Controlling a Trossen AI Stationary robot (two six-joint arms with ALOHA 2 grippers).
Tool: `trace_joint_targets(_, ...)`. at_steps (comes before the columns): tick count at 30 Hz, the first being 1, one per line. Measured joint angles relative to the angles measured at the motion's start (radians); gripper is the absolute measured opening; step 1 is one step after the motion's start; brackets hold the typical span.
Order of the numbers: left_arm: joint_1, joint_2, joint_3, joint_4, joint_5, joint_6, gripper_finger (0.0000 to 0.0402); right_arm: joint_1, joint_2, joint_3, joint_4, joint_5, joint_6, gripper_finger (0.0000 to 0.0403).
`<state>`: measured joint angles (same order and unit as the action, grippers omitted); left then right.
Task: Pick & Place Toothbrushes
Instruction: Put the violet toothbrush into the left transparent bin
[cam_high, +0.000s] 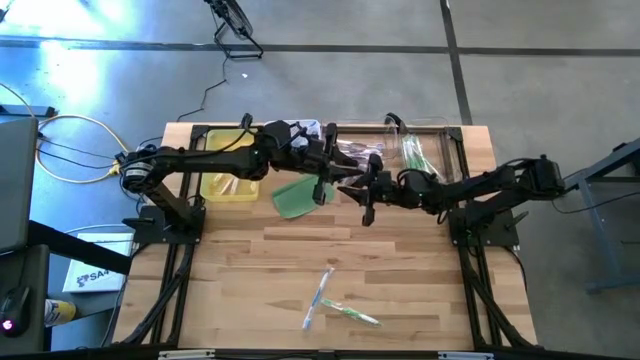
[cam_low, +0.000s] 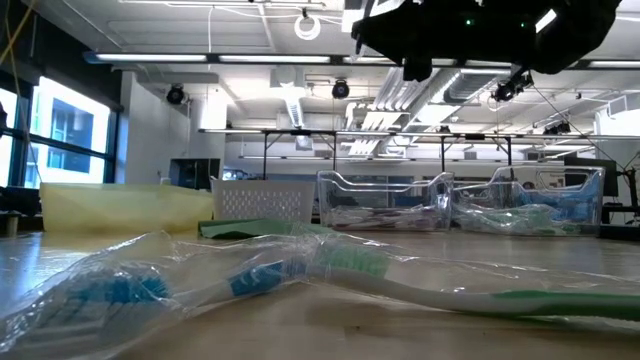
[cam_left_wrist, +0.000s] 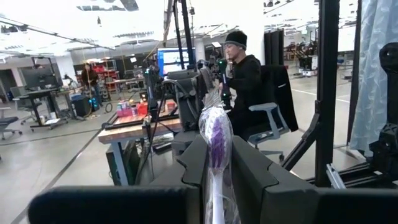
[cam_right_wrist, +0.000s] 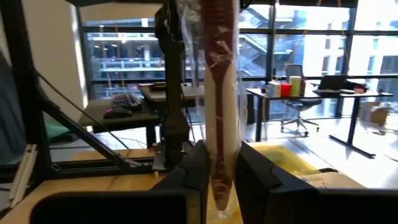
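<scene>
A wrapped purple brush (cam_left_wrist: 216, 149) is seen upright between the fingers of the left gripper (cam_left_wrist: 217, 186), which is closed on it. The same brush (cam_right_wrist: 221, 93) is likewise pinched, lower down, between the fingers of the right gripper (cam_right_wrist: 219, 186); its clear wrapper rises well above the fingers. The brush is a slim stick in shiny film.

Two more wrapped brushes (cam_high: 335, 300) lie crossed on the wooden table (cam_high: 400, 260), at about 6 o'clock from the grippers and well apart from them; one has blue bristles, the other a green handle, as the low view shows close up. Along the table's far edge stand a yellow bin (cam_high: 228, 186), a white basket (cam_low: 260, 200) and clear trays (cam_high: 420, 150) holding further brushes. A flat green pad (cam_high: 295, 197) lies just beside the yellow bin, at about 3 o'clock from it.

In the high view the left gripper (cam_high: 322, 172) and the right gripper (cam_high: 368, 190) are held near each other above the table's far middle, the right at about 4 o'clock from the left. The room beyond is an open workshop with desks, monitors and large windows; a seated person (cam_left_wrist: 245, 74) in dark clothing is seen there.
</scene>
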<state>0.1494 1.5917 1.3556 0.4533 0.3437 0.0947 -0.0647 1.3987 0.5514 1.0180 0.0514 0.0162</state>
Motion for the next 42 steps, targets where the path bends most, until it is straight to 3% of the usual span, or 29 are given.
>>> trace_joint_targets(9, 0.000, 0.000, 0.000, -0.004, 0.008, 0.002, 0.0052, 0.020, -0.001, 0.000, -0.012, -0.001, 0.011, 0.0042)
trace_joint_targets(24, 0.001, -0.005, 0.000, -0.007, 0.044, 0.053, 0.0205, 0.019, -0.057, 0.000, -0.062, -0.001, 0.016, 0.0042)
trace_joint_targets(33, 0.089, -0.084, 0.000, -0.135, 0.202, 0.053, 0.0213, 0.018, -0.194, 0.000, -0.323, 0.101, -0.003, 0.0042)
trace_joint_targets(38, 0.133, -0.134, 0.000, -0.234, 0.208, 0.056, 0.0213, 0.011, -0.250, 0.000, -0.386, 0.129, -0.020, 0.0042)
trace_joint_targets(42, 0.165, -0.175, 0.000, -0.301, 0.219, 0.050, 0.0213, -0.009, -0.283, 0.000, -0.481, 0.224, -0.012, 0.0042)
